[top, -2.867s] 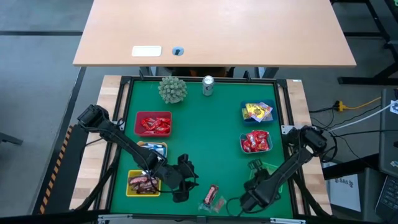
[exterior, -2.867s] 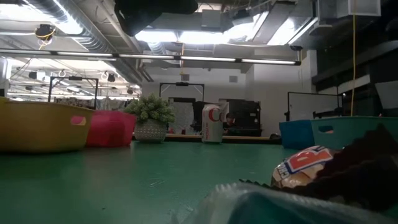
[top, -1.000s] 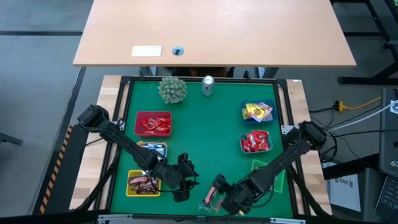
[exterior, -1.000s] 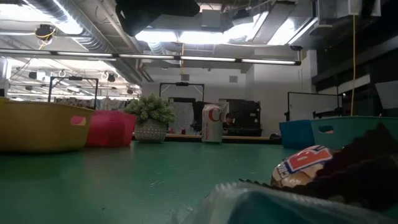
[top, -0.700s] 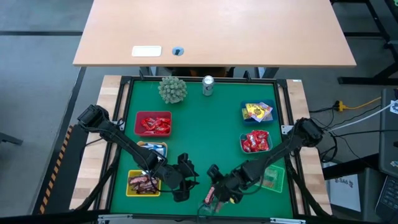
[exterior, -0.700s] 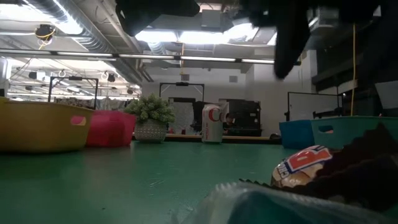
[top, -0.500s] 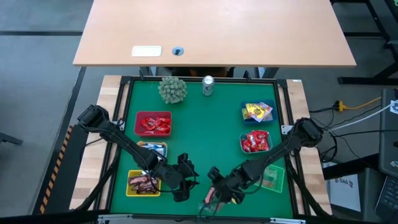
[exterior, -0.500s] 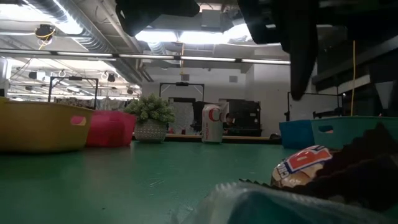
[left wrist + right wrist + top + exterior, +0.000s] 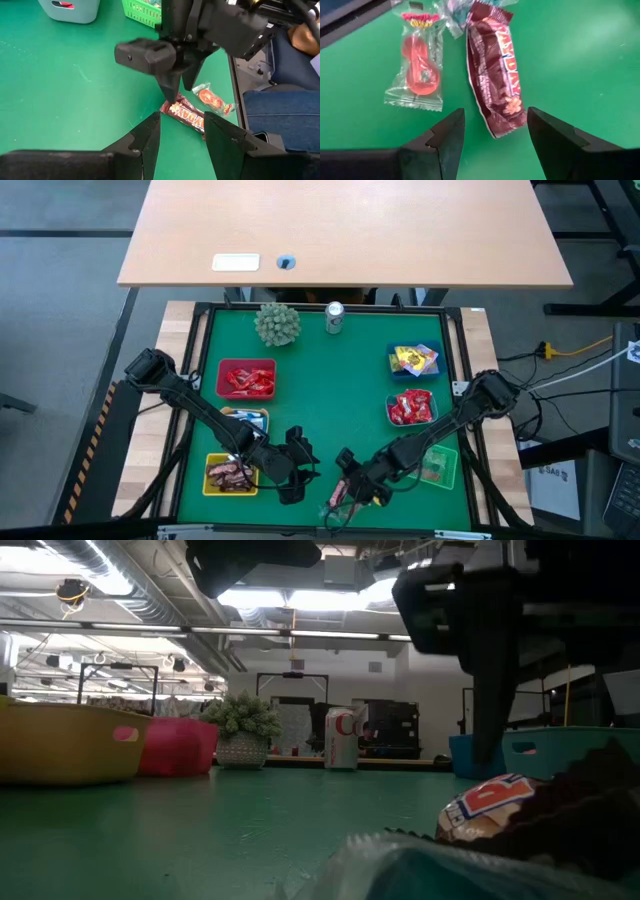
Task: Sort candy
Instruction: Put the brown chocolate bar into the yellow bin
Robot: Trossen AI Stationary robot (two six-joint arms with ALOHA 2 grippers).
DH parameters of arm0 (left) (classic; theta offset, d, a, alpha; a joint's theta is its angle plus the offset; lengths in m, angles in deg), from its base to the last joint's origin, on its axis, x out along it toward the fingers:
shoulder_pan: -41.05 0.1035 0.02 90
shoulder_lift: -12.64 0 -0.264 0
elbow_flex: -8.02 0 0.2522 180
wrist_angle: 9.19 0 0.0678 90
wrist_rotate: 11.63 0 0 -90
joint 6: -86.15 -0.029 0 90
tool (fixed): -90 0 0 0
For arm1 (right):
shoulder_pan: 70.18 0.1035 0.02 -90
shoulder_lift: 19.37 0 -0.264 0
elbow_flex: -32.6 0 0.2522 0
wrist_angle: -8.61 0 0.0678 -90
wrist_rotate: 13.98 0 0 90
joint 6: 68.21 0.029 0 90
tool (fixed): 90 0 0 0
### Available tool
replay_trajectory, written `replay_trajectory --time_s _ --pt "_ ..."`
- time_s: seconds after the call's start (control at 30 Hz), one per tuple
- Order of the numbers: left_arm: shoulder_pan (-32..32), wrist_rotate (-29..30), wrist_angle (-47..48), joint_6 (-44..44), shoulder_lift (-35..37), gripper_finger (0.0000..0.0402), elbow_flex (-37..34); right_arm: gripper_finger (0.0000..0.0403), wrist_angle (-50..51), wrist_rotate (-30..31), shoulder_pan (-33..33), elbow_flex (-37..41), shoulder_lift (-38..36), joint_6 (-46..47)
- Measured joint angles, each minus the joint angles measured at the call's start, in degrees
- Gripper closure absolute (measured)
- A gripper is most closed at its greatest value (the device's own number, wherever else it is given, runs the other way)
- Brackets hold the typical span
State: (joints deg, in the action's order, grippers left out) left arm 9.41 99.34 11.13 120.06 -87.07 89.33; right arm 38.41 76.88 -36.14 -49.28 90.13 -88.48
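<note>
1. The right claw (image 9: 345,492) has swung in from the 4 o'clock corner of the green worktop (image 9: 330,400) to the 6 o'clock edge. Now it hangs right over the loose candy there.
2. Its two fingers stand open, one on each side of the brown candy bar (image 9: 496,95). It has hold of nothing.
3. A red sweet in a clear wrapper (image 9: 419,75) lies just beside the bar, and another wrapper peeks out past them.
4. The left claw (image 9: 181,131) waits near 7 o'clock, open and empty, pointing at the same bar.
5. Most candy already sits in baskets: brown in the yellow basket (image 9: 213,461) at 7 o'clock, red in the red basket (image 9: 246,364) at 9 o'clock.
6. I think the right claw is about to drop and pinch the brown bar. Sorting looks nearly done.
</note>
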Motion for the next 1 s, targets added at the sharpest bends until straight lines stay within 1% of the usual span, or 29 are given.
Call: replay_trajectory --time_s 0.17,0.23,0.33,0.47,0.8,0.87,1.0 --pt "0.02 0.0 0.05 0.0 -0.02 0.0264 0.0 0.0189 -1.69 0.0 -0.06 -0.04 3.12 0.04" --pt "0.0 0.1 0.07 0.03 -0.02 0.0264 0.0 0.019 -2.15 0.95 -0.04 -0.15 3.74 0.07" --pt "0.0 0.55 0.23 0.03 -0.04 0.0264 0.0 0.0199 -2.33 1.65 0.01 -0.2 4.05 0.27" --pt "0.02 0.94 0.28 0.0 -0.04 0.0264 0.0 0.0241 -2.57 1.53 0.05 -0.17 4.15 0.35" --pt "0.0 1.03 0.27 0.0 -0.04 0.0264 0.0 0.0389 -2.96 1.07 0.05 -0.12 4.36 0.46" --pt "0.02 1.03 0.27 0.0 -0.04 0.0264 0.0 0.0397 -2.96 1.33 0.03 -0.12 4.36 0.5" --pt "0.02 1.03 0.27 0.0 -0.04 0.0264 0.0 0.0389 -2.96 1.64 -0.01 -0.12 4.36 3.58"
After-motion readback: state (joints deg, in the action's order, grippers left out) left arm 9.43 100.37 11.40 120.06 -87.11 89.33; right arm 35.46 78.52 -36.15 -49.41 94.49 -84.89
